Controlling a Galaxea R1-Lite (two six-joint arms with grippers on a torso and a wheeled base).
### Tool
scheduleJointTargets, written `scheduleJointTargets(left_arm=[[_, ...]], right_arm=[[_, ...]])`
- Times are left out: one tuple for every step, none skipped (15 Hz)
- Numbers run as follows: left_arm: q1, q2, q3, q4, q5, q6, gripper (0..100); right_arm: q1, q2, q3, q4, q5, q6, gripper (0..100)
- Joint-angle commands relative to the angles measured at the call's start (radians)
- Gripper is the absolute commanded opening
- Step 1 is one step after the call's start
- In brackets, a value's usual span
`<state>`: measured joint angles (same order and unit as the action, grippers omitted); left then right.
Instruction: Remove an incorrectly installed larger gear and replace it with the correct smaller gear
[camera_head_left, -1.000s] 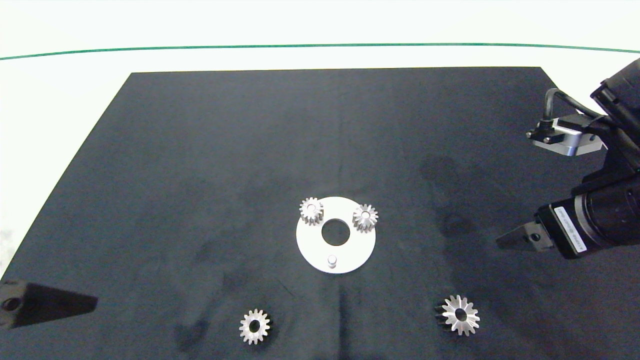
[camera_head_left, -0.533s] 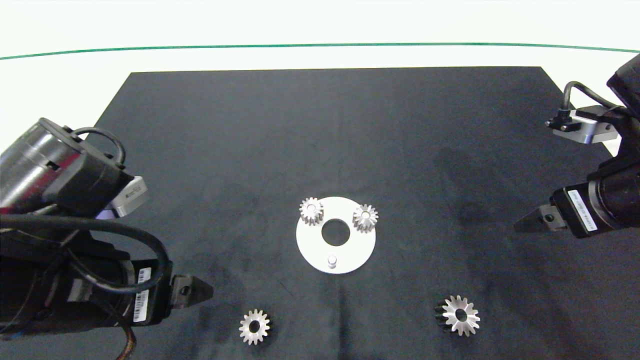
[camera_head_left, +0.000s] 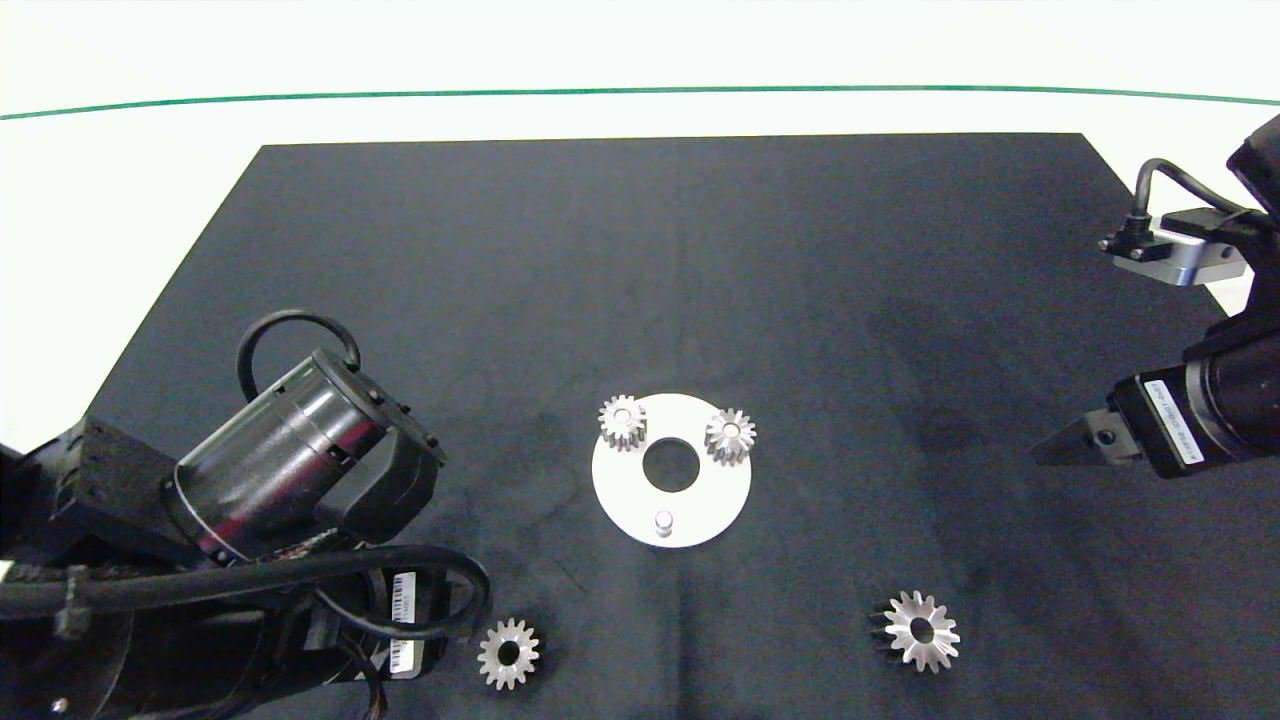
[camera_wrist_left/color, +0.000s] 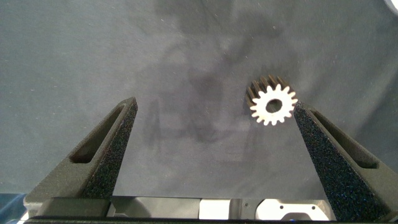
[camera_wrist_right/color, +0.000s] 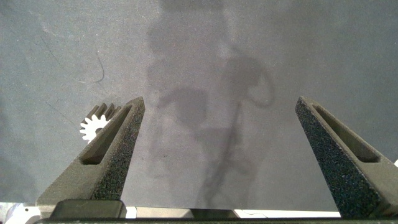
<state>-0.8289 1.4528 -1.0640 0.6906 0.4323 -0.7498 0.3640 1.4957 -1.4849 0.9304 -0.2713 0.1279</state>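
The smaller gear (camera_head_left: 509, 653), dull with short blunt teeth, lies flat on the black mat near the front. It shows again in the left wrist view as the smaller gear (camera_wrist_left/color: 273, 104), just inside one pad of my open left gripper (camera_wrist_left/color: 214, 106), untouched. The left arm (camera_head_left: 290, 480) partly covers that gripper from above. The larger gear (camera_head_left: 921, 631), shiny and star-toothed, lies loose at the front right. My right gripper (camera_head_left: 1075, 440) hangs open and empty at the right edge, and gear teeth (camera_wrist_right/color: 93, 124) peek from behind one finger.
A white disc plate (camera_head_left: 620, 490) sits mid-mat with a centre hole. Two small gears (camera_head_left: 623, 421) (camera_head_left: 731, 435) sit on its far pegs, and its near peg (camera_head_left: 663, 521) is bare. The mat's edges (camera_head_left: 200, 230) border white table.
The left arm has swung in from the left edge and now hangs beside the smaller gear. The right arm has drawn back a little to the right. No gear has moved.
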Motion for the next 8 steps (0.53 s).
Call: scheduleJointTargets(left_arm=[[-0.007, 0.015, 0.003, 0.004, 0.002, -0.01, 100], [-0.009, 0.024, 0.003, 0.001, 0.003, -0.02, 100], [-0.012, 0.029, 0.003, 0.001, 0.003, -0.02, 100], [-0.022, 0.04, 0.003, 0.001, 0.005, -0.022, 100], [-0.033, 0.054, 0.003, 0.003, 0.009, -0.031, 100], [-0.052, 0.064, 0.003, 0.001, 0.016, -0.052, 100], [-0.082, 0.077, -0.001, 0.001, 0.017, -0.074, 100], [-0.108, 0.086, -0.001, 0.001, 0.017, -0.091, 100]], right_arm=[[0.015, -0.002, 0.003, 0.005, -0.002, 0.001, 100], [0.021, -0.002, 0.005, 0.005, -0.002, 0.003, 100], [0.023, -0.003, 0.006, 0.005, -0.002, 0.001, 100], [0.023, -0.003, 0.006, 0.005, -0.002, 0.003, 100], [0.023, -0.003, 0.006, 0.005, -0.002, 0.001, 100], [0.023, -0.003, 0.006, 0.005, -0.002, 0.001, 100], [0.023, -0.003, 0.006, 0.005, -0.002, 0.001, 100], [0.023, -0.003, 0.006, 0.005, -0.002, 0.001, 100]])
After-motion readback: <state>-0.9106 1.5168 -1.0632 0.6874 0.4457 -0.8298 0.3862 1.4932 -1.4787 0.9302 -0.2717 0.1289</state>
